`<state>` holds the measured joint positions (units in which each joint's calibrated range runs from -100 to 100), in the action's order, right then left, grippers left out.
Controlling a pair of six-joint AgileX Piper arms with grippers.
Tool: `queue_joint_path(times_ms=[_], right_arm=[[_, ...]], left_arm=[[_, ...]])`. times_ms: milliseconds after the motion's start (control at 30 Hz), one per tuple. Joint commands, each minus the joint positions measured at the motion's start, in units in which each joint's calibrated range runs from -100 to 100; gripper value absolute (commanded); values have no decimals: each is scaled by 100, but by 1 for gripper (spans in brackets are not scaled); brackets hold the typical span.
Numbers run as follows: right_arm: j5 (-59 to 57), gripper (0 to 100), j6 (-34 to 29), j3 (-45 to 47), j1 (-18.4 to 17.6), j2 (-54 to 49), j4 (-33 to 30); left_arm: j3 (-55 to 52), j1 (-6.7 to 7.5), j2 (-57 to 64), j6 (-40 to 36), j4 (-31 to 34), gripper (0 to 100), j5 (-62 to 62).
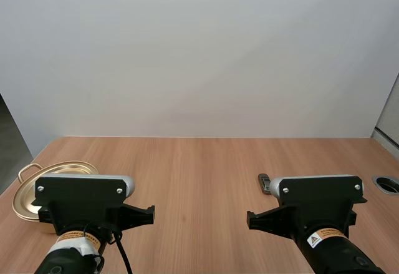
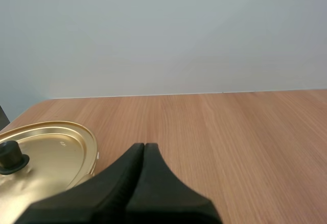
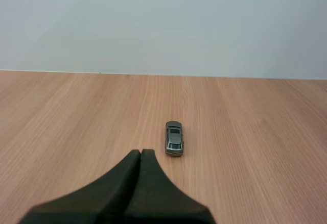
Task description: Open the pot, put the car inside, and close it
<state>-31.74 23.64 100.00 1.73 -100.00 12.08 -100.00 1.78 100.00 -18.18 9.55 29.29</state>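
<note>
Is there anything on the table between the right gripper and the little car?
Nothing visible. The right gripper has only bare table before it, with the car just beyond its shut fingers. The lid is still on the pot, though, so the car cannot go in yet.

The lid (image 2: 56,150) is finished in golden metal — glossy, softly reflective — with a duller black knob (image 2: 10,156). The table (image 1: 199,174) is surfaced in smooth, matt wood grain. The car (image 3: 173,138) is coated in grey metallic paint. The left gripper (image 2: 144,147) and right gripper (image 3: 141,153) are formed of matt black plastic.
</note>
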Motion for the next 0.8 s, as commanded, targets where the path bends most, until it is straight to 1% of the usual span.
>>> queue_joint_path(times_ms=[0, 600, 767], right_arm=[[-2, 0, 2, 0, -2, 0, 4], [-2, 0, 2, 0, -2, 0, 4], [115, 0, -3, 0, -2, 0, 241]], left_arm=[[0, 1, 0, -2, -4, 0, 5], [0, 2, 0, -2, -45, 0, 5], [0, 2, 0, 19, -68, 0, 5]])
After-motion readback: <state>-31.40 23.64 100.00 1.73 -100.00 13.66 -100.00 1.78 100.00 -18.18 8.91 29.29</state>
